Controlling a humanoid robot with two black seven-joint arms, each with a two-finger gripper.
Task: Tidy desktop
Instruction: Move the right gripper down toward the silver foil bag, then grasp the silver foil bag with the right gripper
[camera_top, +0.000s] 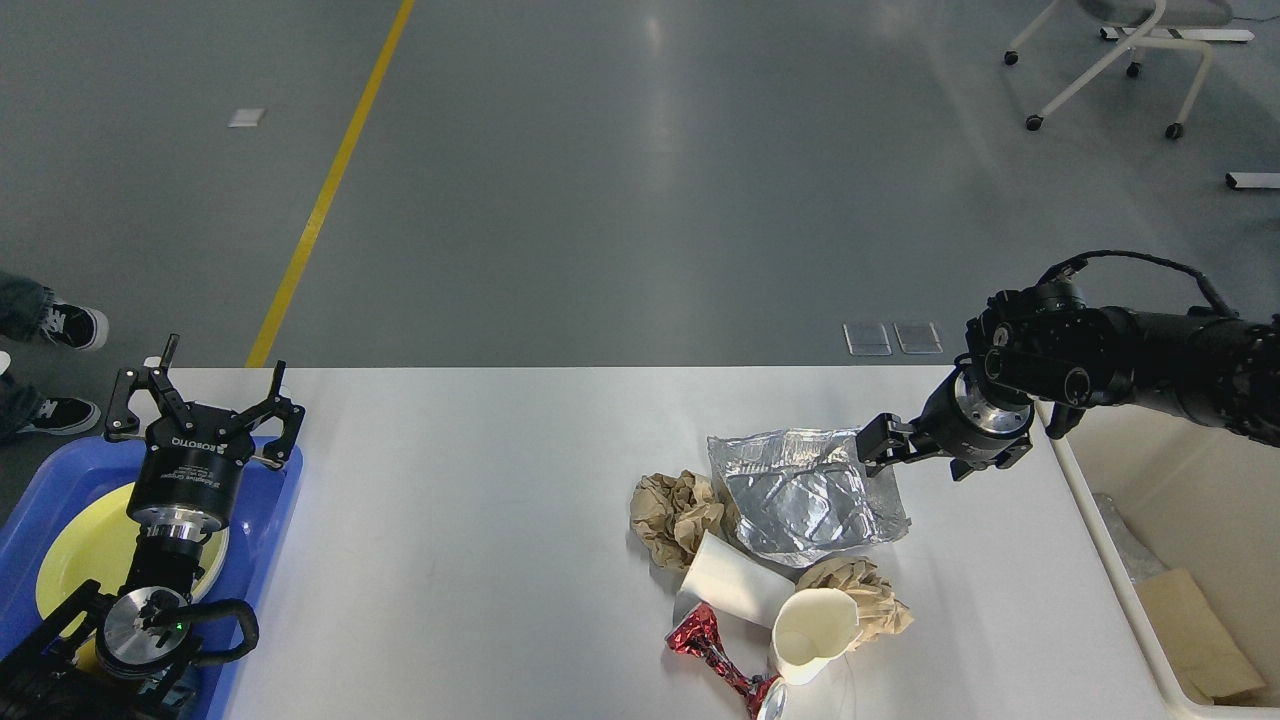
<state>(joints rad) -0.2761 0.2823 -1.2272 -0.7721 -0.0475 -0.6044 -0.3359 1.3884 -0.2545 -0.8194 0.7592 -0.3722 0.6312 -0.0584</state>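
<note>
Meanwhile, the right gripper (880, 447) reaches over the worktop (480, 560), some way above the silver foil bag's (805, 495) upper right corner; whether its fingers are parted cannot be told. The bag lies mid-worktop, leftward of that gripper, far from the spread-fingered, empty left gripper (205, 400).

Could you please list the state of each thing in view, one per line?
left gripper: open, empty, over the blue tray.
right gripper: above the silver bag's edge, opening unclear.
silver bag: crumpled, flat.
paper cups: tipped over.
brown paper wads: crumpled.
red wrapper: twisted.
cream bin: partly filled.
</note>
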